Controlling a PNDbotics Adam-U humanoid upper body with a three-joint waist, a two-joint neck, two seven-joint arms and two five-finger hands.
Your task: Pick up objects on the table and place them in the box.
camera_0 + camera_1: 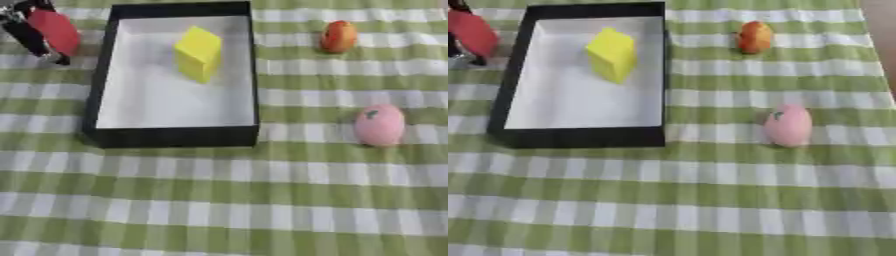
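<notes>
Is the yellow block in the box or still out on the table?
In. The yellow block sits on the white floor of the box, with the black walls all around it.

You are looking down on a desk (262, 200) mostly covered by a green-and-white checked cloth (710, 215). At the upper right corner, a brownish strip (883, 30) shows past the cloth's edge. Light falls soft and even.

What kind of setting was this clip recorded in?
Probably a staged tabletop sorting setup: a green checked tablecloth, a black box holding a yellow block, and toy-like orange and pink objects laid out beside it.
</notes>
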